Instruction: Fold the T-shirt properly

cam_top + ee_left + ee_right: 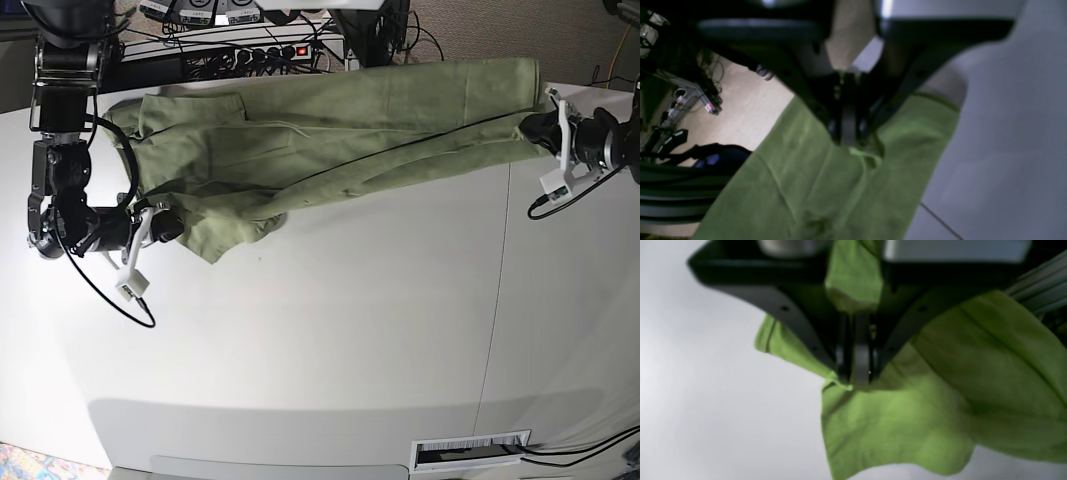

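The olive-green T-shirt (330,130) lies stretched in loose folds across the far part of the white table (330,330). At the right end, in the base view, my left gripper (530,128) is shut on the cloth. The left wrist view shows its jaws (846,141) pinched together on a fold of the T-shirt (826,186). At the left end, my right gripper (172,228) is shut on a lower corner. In the right wrist view its fingertips (855,380) clamp an edge of the T-shirt (893,426), which hangs crumpled below them.
A power strip and tangled cables (270,50) sit just behind the table's far edge. A slot with a striped label (470,452) is set into the near edge. Chair legs and floor clutter (680,100) show beyond the table in the left wrist view.
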`<action>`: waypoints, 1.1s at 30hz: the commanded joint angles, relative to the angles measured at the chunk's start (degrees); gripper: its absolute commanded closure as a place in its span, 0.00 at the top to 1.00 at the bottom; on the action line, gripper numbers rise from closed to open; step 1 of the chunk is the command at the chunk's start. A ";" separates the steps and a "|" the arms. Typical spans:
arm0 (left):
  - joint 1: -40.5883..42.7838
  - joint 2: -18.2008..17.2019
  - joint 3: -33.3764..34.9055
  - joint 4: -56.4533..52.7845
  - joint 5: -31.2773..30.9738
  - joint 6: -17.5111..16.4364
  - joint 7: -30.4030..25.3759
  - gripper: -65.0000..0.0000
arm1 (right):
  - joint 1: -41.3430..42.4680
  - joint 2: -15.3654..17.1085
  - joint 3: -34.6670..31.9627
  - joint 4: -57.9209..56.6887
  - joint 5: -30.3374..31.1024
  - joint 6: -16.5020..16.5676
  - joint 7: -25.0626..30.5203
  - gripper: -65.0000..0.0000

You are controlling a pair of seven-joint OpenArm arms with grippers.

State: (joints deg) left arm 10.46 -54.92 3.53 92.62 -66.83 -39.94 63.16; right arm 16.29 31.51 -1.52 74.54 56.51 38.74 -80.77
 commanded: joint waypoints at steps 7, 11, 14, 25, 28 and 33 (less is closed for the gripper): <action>-0.59 -1.14 -0.70 0.55 2.01 -0.06 -1.44 0.00 | 0.37 6.91 0.50 1.22 7.23 1.26 0.77 0.00; -0.59 -1.11 -0.70 0.55 2.95 -0.06 -1.73 0.00 | 0.37 8.83 2.80 1.22 11.02 1.26 0.77 0.00; -0.59 -1.11 -0.70 0.55 2.95 -0.06 -1.68 0.00 | 0.33 8.83 6.40 1.22 16.37 1.26 0.77 0.00; -0.59 -1.14 -0.70 0.55 2.97 -0.06 -1.62 0.00 | -2.73 8.85 8.92 1.22 19.61 1.26 0.77 0.00; -0.59 -1.14 -0.70 0.55 2.99 -0.06 -1.57 0.00 | -3.96 8.87 8.92 1.22 19.58 1.26 0.77 0.00; -0.59 -1.14 -0.70 0.55 2.97 -0.06 -1.49 0.00 | -5.20 9.09 8.92 1.22 19.04 1.26 0.77 0.00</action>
State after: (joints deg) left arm 10.46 -54.63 3.53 92.62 -63.26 -39.92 61.91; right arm 9.91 38.94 6.70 74.91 74.61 39.92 -80.97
